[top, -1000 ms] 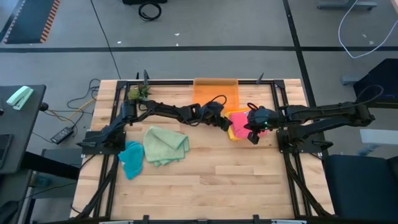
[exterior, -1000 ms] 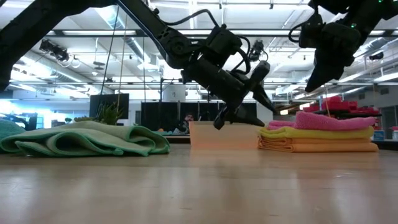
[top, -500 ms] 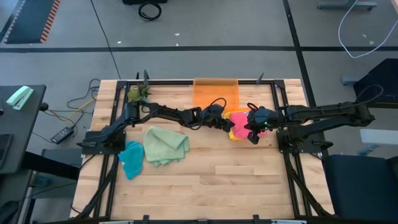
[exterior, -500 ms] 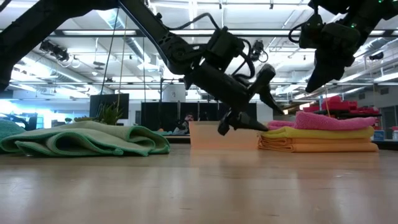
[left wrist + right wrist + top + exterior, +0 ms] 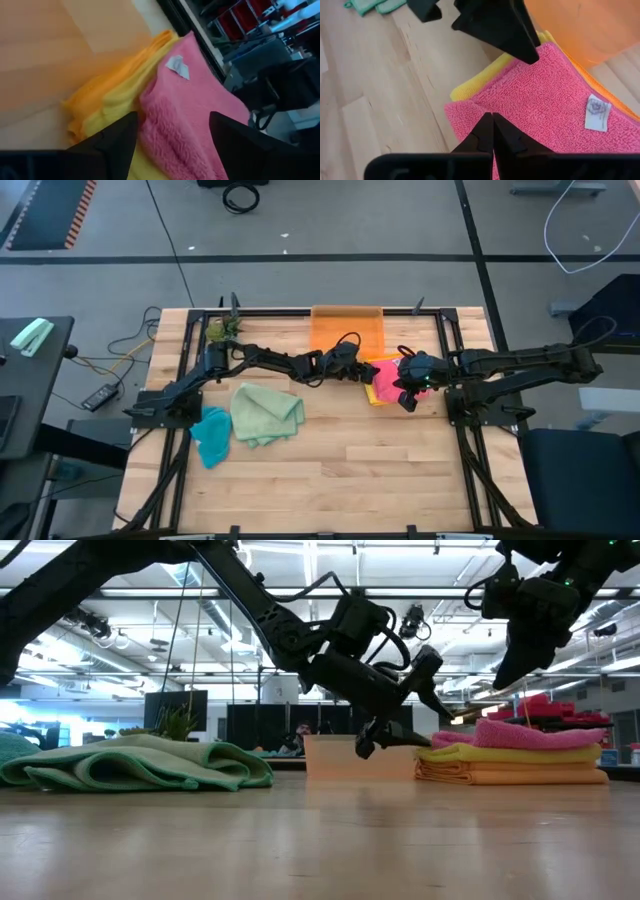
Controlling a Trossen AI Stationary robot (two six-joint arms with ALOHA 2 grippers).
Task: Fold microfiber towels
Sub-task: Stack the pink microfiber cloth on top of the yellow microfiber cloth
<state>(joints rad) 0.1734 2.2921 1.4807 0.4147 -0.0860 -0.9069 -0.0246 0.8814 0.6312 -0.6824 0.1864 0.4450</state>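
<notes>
1. Now, working left to right, I count two unfolded cloths on the left: the teal towel (image 5: pixel 211 435) and, touching it, the sage green towel (image 5: pixel 267 413), both well apart from my fingers.
2. Next comes my left gripper (image 5: pixel 418 712), fingers spread wide with nothing between them, tips pointing at the near edge of the pink towel (image 5: pixel 192 117), just beside it.
3. The translucent orange bin (image 5: pixel 347 330) sits just behind those fingers; I count one.
4. The stack holds three folded cloths: the pink towel on top, the yellow towel (image 5: pixel 520 754) under it, the orange towel (image 5: pixel 515 776) at the bottom.
5. My right gripper (image 5: pixel 492 131) hangs above the pink towel's corner, fingers pressed together and empty.
6. The step, as I judge it, is tidying the finished stack; I'd keep the left fingers off the pink edge so as not to drag it askew.
7. Then I'd swing back for the sage green one, pinching a single corner, not a bunched layer.
</notes>
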